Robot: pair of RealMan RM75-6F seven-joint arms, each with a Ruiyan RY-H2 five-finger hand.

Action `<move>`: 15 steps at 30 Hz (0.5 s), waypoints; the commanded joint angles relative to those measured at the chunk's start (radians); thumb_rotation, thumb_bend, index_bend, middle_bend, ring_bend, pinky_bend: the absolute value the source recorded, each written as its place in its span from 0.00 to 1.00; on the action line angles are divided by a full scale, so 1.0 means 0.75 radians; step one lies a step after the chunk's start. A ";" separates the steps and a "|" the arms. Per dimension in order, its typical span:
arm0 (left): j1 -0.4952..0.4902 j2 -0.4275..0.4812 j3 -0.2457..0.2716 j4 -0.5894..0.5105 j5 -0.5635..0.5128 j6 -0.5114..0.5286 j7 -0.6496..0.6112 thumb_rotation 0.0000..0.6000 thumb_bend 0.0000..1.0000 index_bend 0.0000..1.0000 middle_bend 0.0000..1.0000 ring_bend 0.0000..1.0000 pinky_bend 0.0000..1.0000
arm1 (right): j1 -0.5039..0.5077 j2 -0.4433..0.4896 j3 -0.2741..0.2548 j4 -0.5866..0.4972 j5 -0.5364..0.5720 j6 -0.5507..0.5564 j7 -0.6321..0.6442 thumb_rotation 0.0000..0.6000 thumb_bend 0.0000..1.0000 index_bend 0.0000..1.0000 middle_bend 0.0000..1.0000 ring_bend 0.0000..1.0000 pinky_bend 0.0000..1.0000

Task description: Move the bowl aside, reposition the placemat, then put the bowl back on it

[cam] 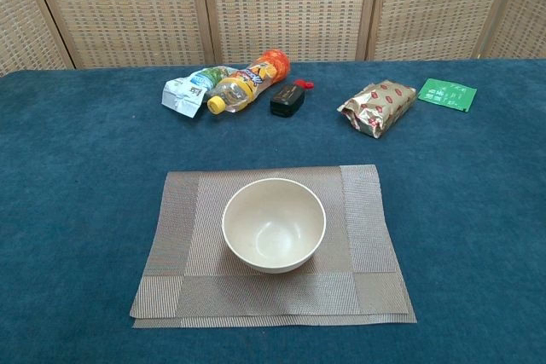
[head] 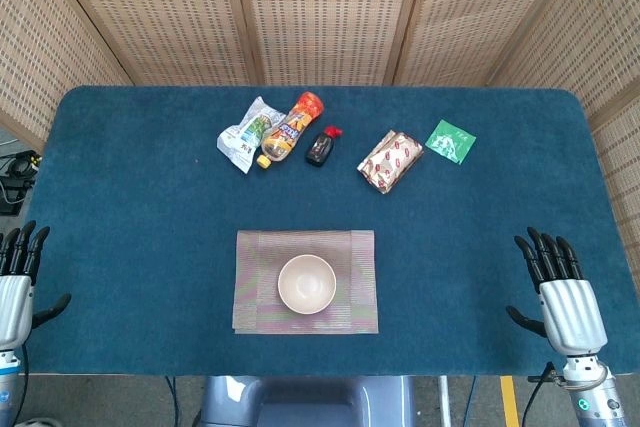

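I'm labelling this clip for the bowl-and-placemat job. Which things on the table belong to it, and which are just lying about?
Belong to the job:
bowl, standing on the placemat
placemat

Just lying about, along the far side:
orange bottle, on its side
white-green packet
small dark bottle
red-patterned snack pack
green sachet

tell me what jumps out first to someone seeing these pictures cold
The cream bowl stands out, sitting upright and empty in the middle of a woven placemat near the front of the blue table. Behind it lies a row of clutter, brightest of all an orange bottle on its side. A robot hand waits open at each front corner: left, right.
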 commanded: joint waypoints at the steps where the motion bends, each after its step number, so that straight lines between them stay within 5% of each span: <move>1: 0.000 0.001 0.001 -0.002 -0.001 -0.002 0.007 1.00 0.00 0.00 0.00 0.00 0.00 | -0.002 0.001 0.000 -0.002 0.001 0.002 -0.004 1.00 0.02 0.00 0.00 0.00 0.00; 15: -0.004 -0.004 0.008 -0.004 0.010 -0.007 0.023 1.00 0.00 0.00 0.00 0.00 0.00 | -0.004 0.012 -0.001 -0.012 -0.007 0.010 0.013 1.00 0.02 0.00 0.00 0.00 0.00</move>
